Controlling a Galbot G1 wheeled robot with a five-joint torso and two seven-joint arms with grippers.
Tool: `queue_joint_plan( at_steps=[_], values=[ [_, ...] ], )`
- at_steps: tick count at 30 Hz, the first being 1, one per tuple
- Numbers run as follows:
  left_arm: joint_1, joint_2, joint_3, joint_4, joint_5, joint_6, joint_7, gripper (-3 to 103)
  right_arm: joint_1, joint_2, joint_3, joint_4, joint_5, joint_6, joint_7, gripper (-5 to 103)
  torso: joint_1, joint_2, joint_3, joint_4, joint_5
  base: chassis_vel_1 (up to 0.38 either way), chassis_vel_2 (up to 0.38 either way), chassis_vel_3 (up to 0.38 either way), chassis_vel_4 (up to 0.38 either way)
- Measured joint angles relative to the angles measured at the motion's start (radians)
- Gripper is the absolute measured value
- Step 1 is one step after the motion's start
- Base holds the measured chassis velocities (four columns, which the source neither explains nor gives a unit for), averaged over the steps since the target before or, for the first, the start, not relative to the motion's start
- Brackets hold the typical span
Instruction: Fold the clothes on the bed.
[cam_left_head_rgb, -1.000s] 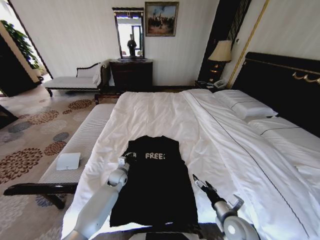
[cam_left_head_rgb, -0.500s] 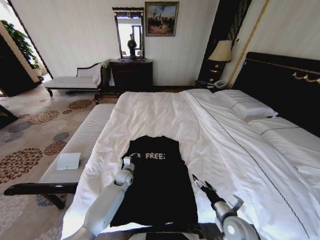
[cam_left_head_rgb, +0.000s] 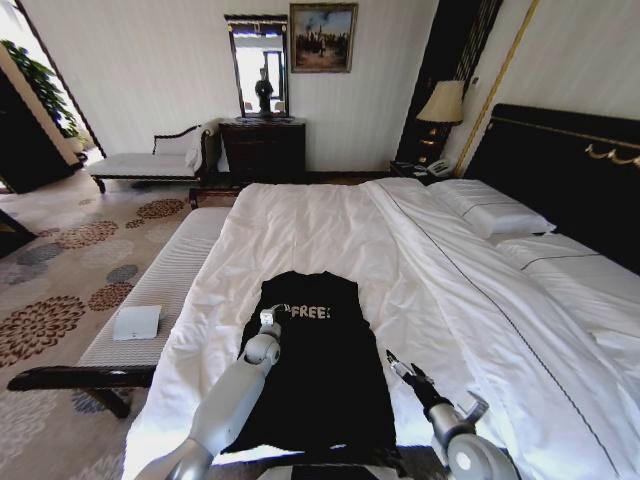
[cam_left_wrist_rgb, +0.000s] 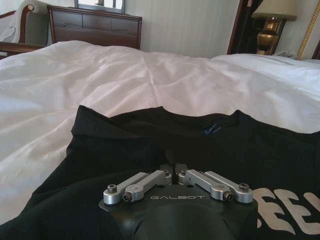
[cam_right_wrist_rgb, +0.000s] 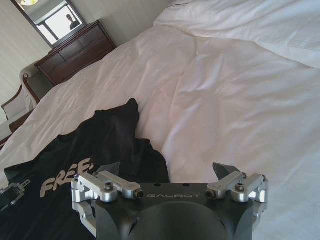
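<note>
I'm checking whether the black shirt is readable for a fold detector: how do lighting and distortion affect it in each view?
Head view: wide-angle bending at the edges, the T-shirt a near-flat black shape on the bright bed, lettering clear. Left wrist view: soft even light, collar and creases show. Right wrist view: duvet nearly washed out, shirt folds faint, right gripper jaws spread.

The large bed with white sheets and a dark wooden headboard (cam_left_head_rgb: 300, 215) carries a white duvet (cam_left_head_rgb: 480, 300), smooth with soft creases; two white pillows (cam_left_head_rgb: 495, 215) lie near the headboard; a black short-sleeved T-shirt with white "FREE!" lettering (cam_left_head_rgb: 320, 370) lies flat on the near part of the bedding, its collar towards the far edge.
</note>
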Motion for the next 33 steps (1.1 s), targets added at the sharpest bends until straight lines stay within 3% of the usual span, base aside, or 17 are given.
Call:
queue_joint_plan(
  at_steps=[3,5,7,9,12,15,16,17,19,22,23,25,28,31,33],
  values=[
    [0.0,0.006,0.007,-0.001,-0.004,0.013,-0.021,-1,0.001,0.0,0.0,0.0,0.001,0.0,0.0,100,0.0,0.0,0.0,-0.0001,0.0,0.0,0.0,0.0,0.0],
    [0.008,0.024,0.014,-0.02,-0.005,0.017,-0.02,8,0.001,-0.001,0.0,0.001,0.001,0.0,0.0,100,0.0,0.0,0.0,0.0,0.0,0.0,0.0,0.0,0.0],
    [0.012,0.032,0.018,-0.03,-0.004,0.019,-0.018,8,0.001,-0.001,0.0,0.001,0.001,0.0,-0.001,100,0.0,0.0,0.0,0.0001,0.0,0.0,0.0,0.0,0.0],
    [0.021,0.048,0.026,-0.052,0.0,0.021,-0.013,19,0.001,-0.001,-0.001,0.002,0.001,0.001,-0.001,100,0.0,0.0,0.0,0.0,0.0,0.0,0.0,0.0,0.0],
    [0.033,0.071,0.039,-0.081,0.008,0.021,-0.009,24,0.001,0.001,-0.004,0.003,0.001,0.001,-0.002,100,0.0,0.0,0.0,-0.0001,-0.0001,0.0,0.0,0.0,0.0],
    [0.057,0.099,0.045,-0.127,0.016,0.021,-0.008,41,0.004,0.003,-0.011,0.003,0.0,0.001,-0.002,100,0.0,0.0,0.0,0.0001,-0.0001,0.0,0.0,0.0,0.0],
    [0.063,0.105,0.046,-0.137,0.016,0.021,-0.008,41,0.004,0.003,-0.012,0.003,-0.001,0.001,-0.002,100,0.0,0.0,0.0,0.0001,-0.0001,0.0,0.0,0.0,0.0],
    [0.075,0.118,0.045,-0.162,0.013,0.021,-0.009,53,0.004,0.004,-0.014,0.003,-0.003,0.001,-0.002,100,0.0,0.0,0.0,0.0,-0.0001,0.0,0.0,0.0,0.0],
    [0.085,0.128,0.041,-0.178,0.008,0.021,-0.009,53,0.003,0.004,-0.016,0.003,-0.005,0.001,-0.002,100,0.0,0.0,0.0,-0.0001,-0.0002,0.0,0.0,0.0,0.0],
    [0.105,0.154,-0.005,-0.206,-0.033,0.016,-0.009,69,0.0,0.007,-0.017,0.007,-0.008,0.001,-0.004,100,0.0,0.0,0.0,0.0001,-0.0002,0.0,0.0,0.0,0.0],
    [0.105,0.154,-0.005,-0.206,-0.033,0.016,-0.009,69,0.0,0.007,-0.017,0.007,-0.008,0.001,-0.004,100,0.0,0.0,0.0,0.0001,-0.0002,0.0,0.0,0.0,0.0],
    [0.105,0.163,-0.043,-0.205,-0.081,0.015,-0.01,74,-0.002,0.007,-0.016,0.008,-0.008,0.001,-0.005,100,0.0,0.0,0.0,0.0001,-0.0002,0.0,0.0,0.0,0.0],
    [0.094,0.186,-0.089,-0.207,-0.167,0.021,-0.011,90,-0.004,0.005,-0.014,0.008,-0.008,0.002,-0.007,100,0.0,0.0,0.0,0.0,-0.0003,0.0,0.0,0.0,0.0],
    [0.086,0.194,-0.105,-0.212,-0.213,0.028,-0.007,95,-0.004,0.005,-0.014,0.008,-0.008,0.002,-0.007,100,0.0,0.0,0.0,0.0,-0.0001,0.0,0.0,0.0,0.0],
    [0.063,0.194,-0.131,-0.199,-0.293,0.045,-0.007,100,-0.004,0.007,-0.015,0.008,-0.01,0.002,-0.007,100,0.0,0.0,0.0,0.0,-0.0002,0.0,0.0,0.0,0.0]
  ],
)
